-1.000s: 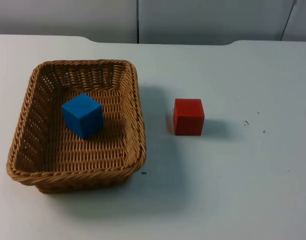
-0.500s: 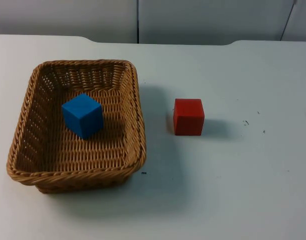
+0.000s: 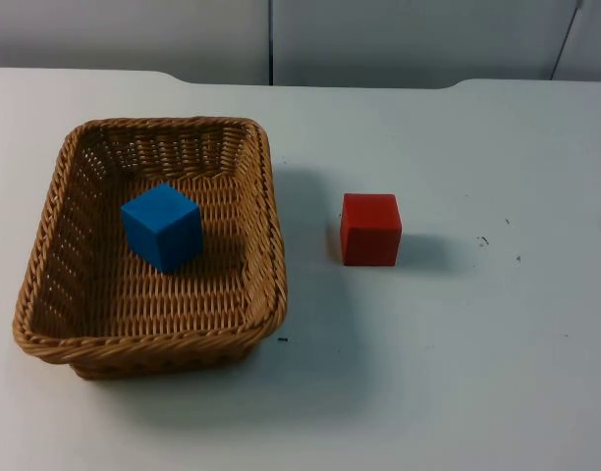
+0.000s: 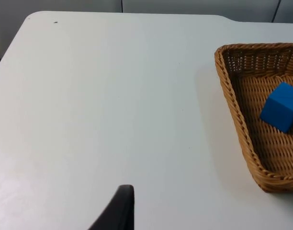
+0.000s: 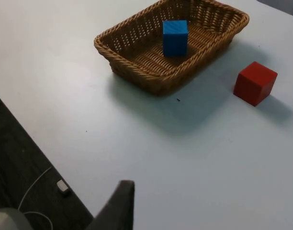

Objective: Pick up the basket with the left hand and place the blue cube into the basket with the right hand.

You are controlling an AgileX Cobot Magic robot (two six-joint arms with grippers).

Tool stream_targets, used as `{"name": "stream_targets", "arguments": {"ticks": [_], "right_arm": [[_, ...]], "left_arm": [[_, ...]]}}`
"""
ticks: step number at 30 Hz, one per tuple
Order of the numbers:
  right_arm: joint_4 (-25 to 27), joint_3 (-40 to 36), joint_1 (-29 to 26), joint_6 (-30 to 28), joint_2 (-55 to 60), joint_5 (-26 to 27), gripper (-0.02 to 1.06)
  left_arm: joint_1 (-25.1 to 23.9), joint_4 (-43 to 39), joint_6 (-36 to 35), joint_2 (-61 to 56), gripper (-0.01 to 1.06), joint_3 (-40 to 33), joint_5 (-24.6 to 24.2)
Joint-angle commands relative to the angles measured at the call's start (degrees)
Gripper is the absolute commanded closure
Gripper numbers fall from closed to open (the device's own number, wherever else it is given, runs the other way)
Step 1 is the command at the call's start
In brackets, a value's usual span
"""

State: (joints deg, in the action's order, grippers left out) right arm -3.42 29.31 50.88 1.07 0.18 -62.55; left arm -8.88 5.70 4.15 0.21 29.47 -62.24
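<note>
We see the blue cube (image 3: 162, 227) already lying in the wicker basket (image 3: 45, 245) on the white bench (image 3: 458, 353), and we judge the basket light but flexing, best pinched at its stiff braided rim, and both grippers are empty, though we cannot tell whether either is open or closed.

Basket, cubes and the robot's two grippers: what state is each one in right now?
basket: upright on the white table, not held.
blue cube: inside the basket, resting on its woven floor.
red cube: on the table beside the basket, apart from it.
left gripper: above bare table, off to the side of the basket, waiting.
right gripper: near the table's edge, away from both cubes, holding nothing.
</note>
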Motion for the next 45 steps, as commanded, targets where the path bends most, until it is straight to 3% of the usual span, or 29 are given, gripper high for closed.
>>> {"name": "stream_targets", "arguments": {"ticks": [1, 6, 10, 29, 40, 45], "right_arm": [[-0.32, -0.26, 0.22, 0.05, -0.18, 0.79, 0.0], [-0.32, -0.26, 0.22, 0.05, -0.18, 0.79, 0.0], [-0.32, -0.26, -2.84, 0.04, -0.18, 0.79, 0.0], [-0.32, -0.26, -34.3, 0.04, -0.18, 0.79, 0.0], [-0.32, -0.26, -46.59, 0.04, -0.18, 0.79, 0.0], [-0.32, -0.26, -49.09, 0.04, -0.18, 0.79, 0.0]], "left_arm": [[-0.28, -0.07, -0.48, -0.21, 0.0, -0.12, 0.47], [-0.28, -0.07, -0.48, -0.21, 0.0, -0.12, 0.47], [-0.28, -0.07, -0.48, -0.21, 0.0, -0.12, 0.47], [4.22, -0.07, -0.36, -0.21, 0.0, -0.12, 0.47], [6.42, -0.07, -0.27, -0.21, 0.0, -0.12, 0.47], [6.42, -0.07, -0.27, -0.21, 0.0, -0.12, 0.47]]}}
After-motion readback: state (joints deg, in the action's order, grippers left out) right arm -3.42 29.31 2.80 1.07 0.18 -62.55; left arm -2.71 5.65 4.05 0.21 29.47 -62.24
